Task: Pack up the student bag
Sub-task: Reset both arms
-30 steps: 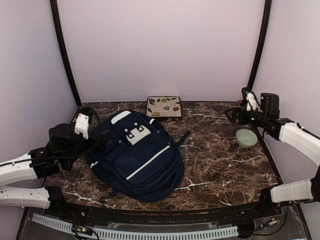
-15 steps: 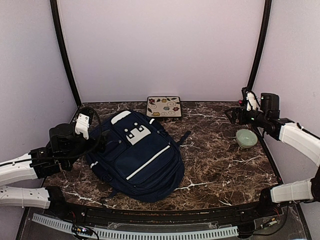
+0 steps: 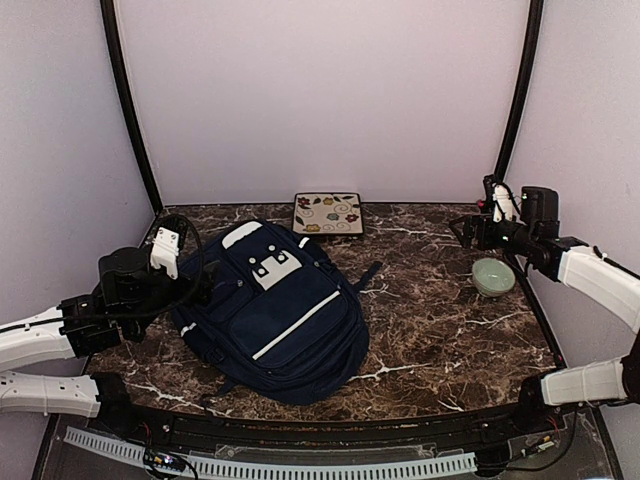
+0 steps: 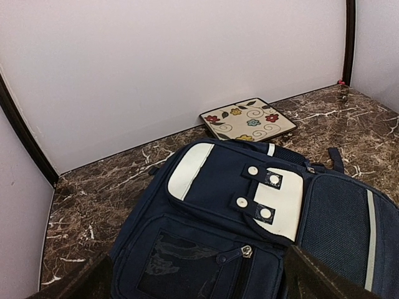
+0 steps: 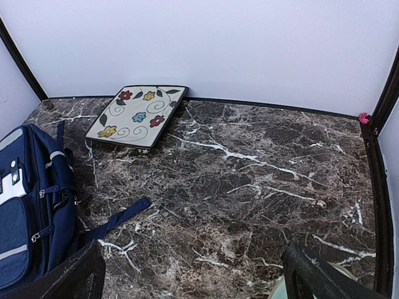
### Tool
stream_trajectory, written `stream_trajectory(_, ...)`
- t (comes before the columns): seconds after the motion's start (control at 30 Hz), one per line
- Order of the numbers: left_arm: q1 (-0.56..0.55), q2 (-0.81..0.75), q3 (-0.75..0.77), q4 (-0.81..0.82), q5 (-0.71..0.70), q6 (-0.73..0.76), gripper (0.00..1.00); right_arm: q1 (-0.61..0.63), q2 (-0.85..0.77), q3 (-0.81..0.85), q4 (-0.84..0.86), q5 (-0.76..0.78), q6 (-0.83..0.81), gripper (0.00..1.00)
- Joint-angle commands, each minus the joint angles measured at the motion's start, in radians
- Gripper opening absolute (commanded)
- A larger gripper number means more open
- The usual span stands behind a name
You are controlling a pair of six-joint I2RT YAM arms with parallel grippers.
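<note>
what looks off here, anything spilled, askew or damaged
Nothing looks spilled or damaged. The student bag lies flat but skewed diagonally and looks closed, with one loose strap trailing out to its side. The floral plate and the green bowl sit apart from it, not yet packed.

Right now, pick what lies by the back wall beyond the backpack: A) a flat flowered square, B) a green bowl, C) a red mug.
A: the flat flowered square lies by the back wall beyond the student bag; the green bowl sits far to the right.
</note>
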Motion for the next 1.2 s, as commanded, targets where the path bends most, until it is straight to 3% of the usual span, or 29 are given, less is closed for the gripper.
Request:
stream_trajectory(0.0,-0.006,0.000,-0.011,0.013,-0.008,0.010,0.99,-0.008,-0.009,-0.011,0.041,-0.005,0.004,1.00)
stream_trajectory(1.17,-0.029,0.009,-0.011,0.007,-0.031,0.022,0.99,-0.008,-0.002,-0.018,0.048,-0.005,0.004,1.00)
